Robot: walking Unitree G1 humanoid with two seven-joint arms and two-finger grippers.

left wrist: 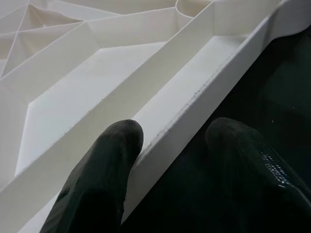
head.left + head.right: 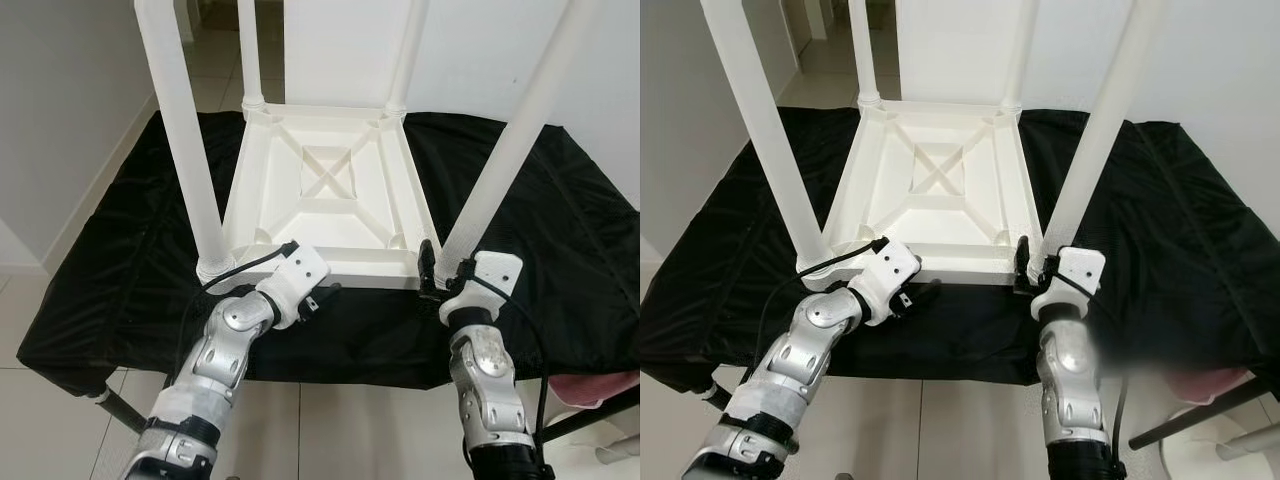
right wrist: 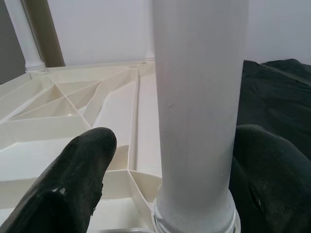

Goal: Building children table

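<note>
Left eye view: white children's table lies upside down mid-bench on the black-covered bench, four legs fitted.

Assembly appears near complete; judged next move is seating the near-right leg, then righting the table. Right gripper reaches forward, fingers spread around that leg's base. Left gripper angles inward, fingers open astride the table's near rim.

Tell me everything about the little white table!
The white table looks plastic and lies upside down on a black cloth, four round legs pointing up. Its underside shows crossed ribs. The left gripper straddles its near rim with open fingers; the right gripper has its fingers either side of the near right leg.
</note>
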